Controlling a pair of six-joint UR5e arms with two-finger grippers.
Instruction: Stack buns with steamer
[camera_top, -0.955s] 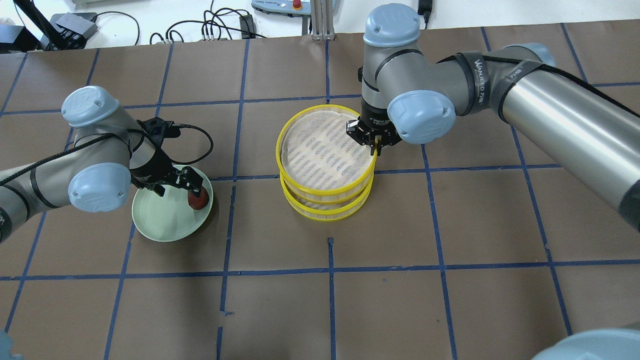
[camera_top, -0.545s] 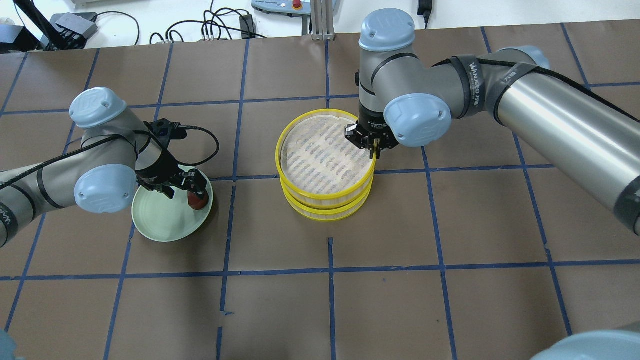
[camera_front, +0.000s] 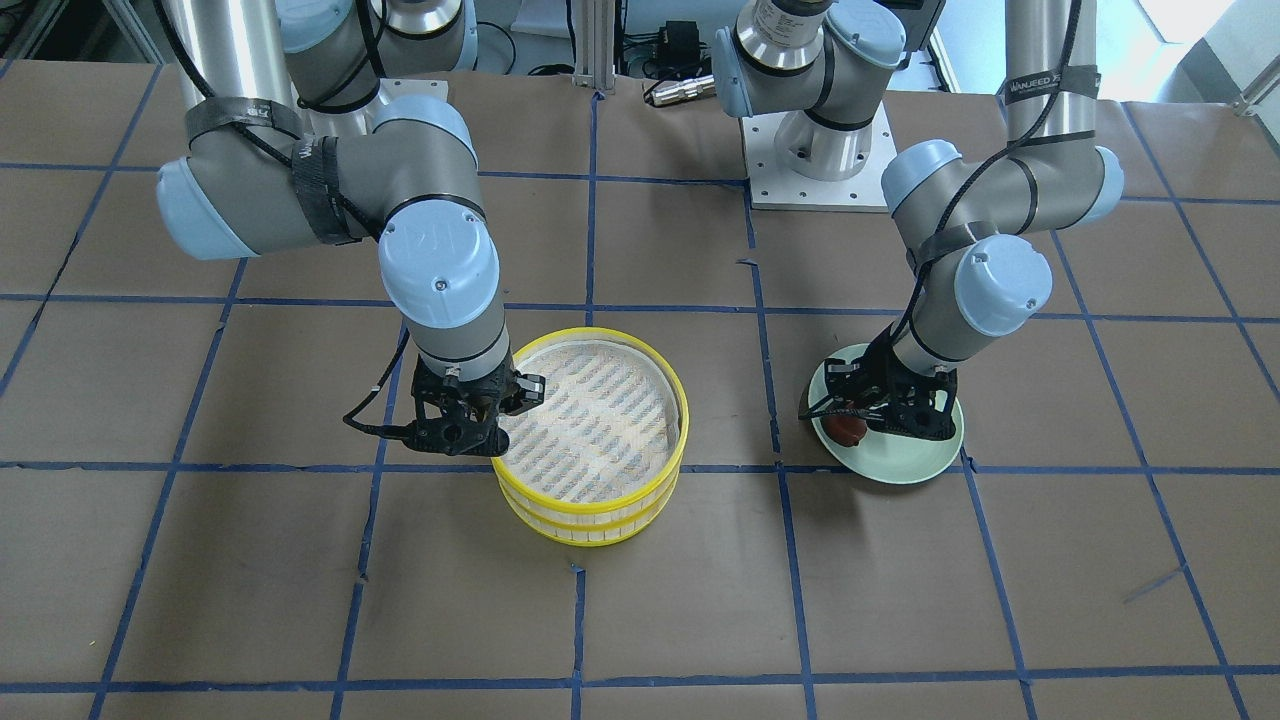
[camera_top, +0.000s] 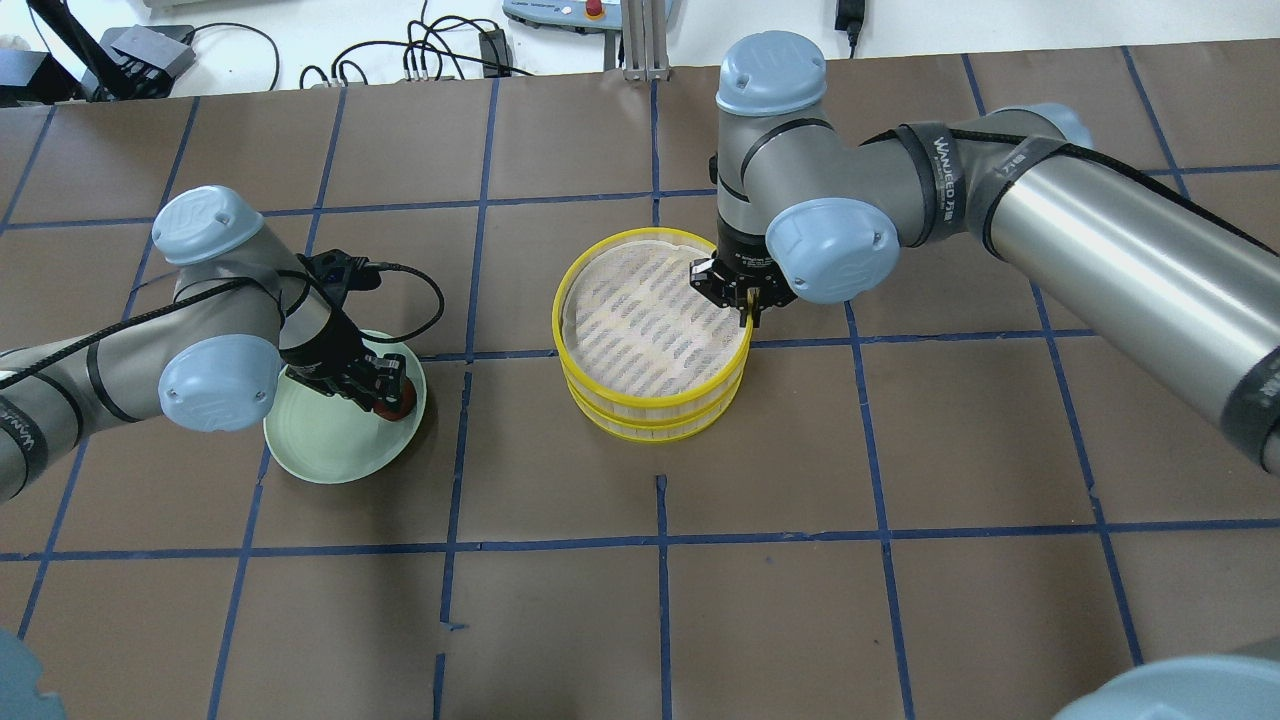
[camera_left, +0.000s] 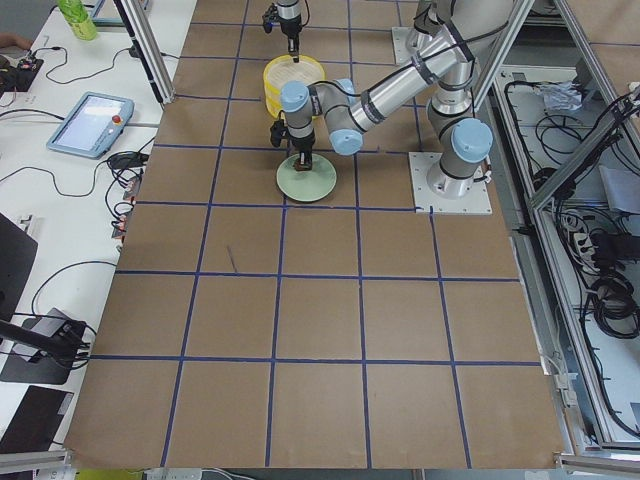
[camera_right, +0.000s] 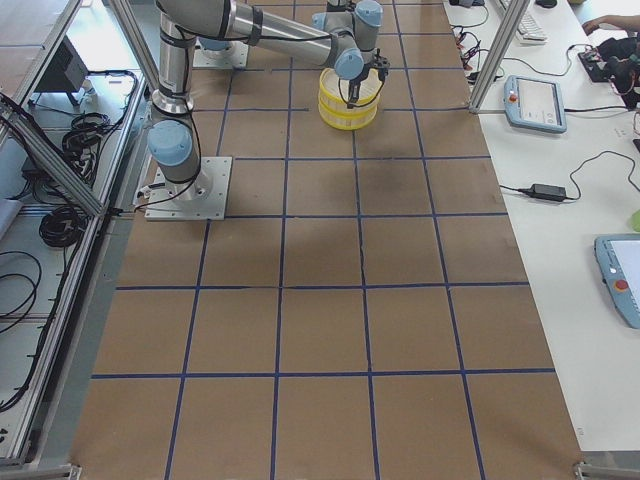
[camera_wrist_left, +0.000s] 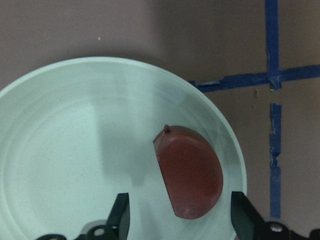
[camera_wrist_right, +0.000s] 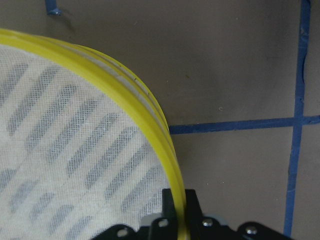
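A dark reddish-brown bun (camera_wrist_left: 190, 172) lies on the right side of the pale green plate (camera_wrist_left: 60, 150). My left gripper (camera_wrist_left: 182, 220) is open, with one finger on each side of the bun and a gap to both. The same bun (camera_top: 397, 399) and plate (camera_top: 320, 450) show in the overhead view under the left gripper (camera_top: 385, 388). My right gripper (camera_wrist_right: 178, 207) is shut on the yellow rim (camera_wrist_right: 130, 95) of the top steamer tray (camera_top: 650, 320). That tray sits slightly offset on a second yellow tray (camera_top: 650, 428). The white bun is not in view.
The table is covered in brown paper with a blue tape grid. Cables and a teach pendant (camera_top: 570, 10) lie beyond the far edge. The robot's base plate (camera_front: 820, 150) is behind the arms.
My left wrist has swung right and the open gripper has settled closer around the brown bun. My right gripper keeps its hold on the rim and has shifted slightly.
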